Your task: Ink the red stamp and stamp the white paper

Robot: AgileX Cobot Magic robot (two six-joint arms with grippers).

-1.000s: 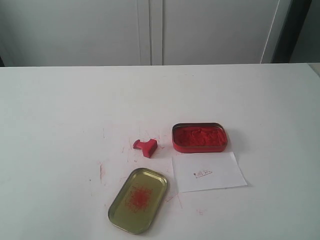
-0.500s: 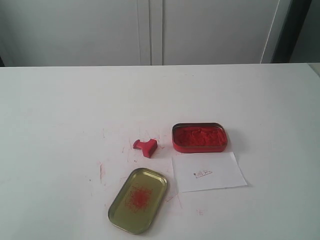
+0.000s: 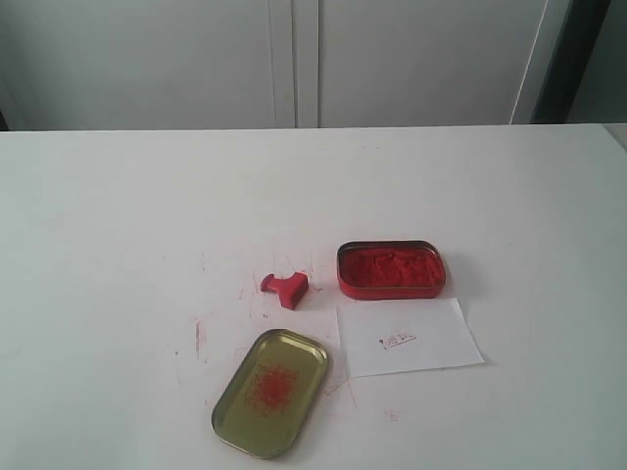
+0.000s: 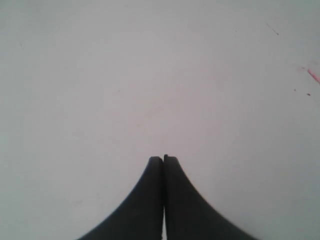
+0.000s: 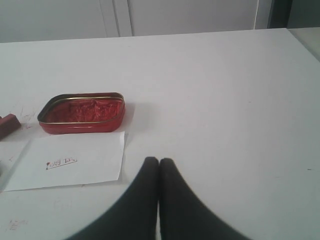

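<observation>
- At the left, over bare white desk [image 3: 118,215], the left fingers [image 4: 150,190] are seen pressed together, with nothing held.
- Nearest the exterior camera, a gold-coloured rounded rectangular tin lid [image 3: 270,392] is laid open side up, smudged red inside.
- Just beyond it, apart from lid and tin, the red stamp [image 3: 285,288] is lying on its side among red scratch marks, its knob pointed left.
- To its right, the open red ink tin [image 3: 391,268] is set flat.
- Just beside the tin's near side, the white paper [image 3: 409,336] is spread, marked with a small red print [image 3: 397,341].
- At the right, the right fingers [image 5: 147,190] are closed together, empty, near the paper.
</observation>
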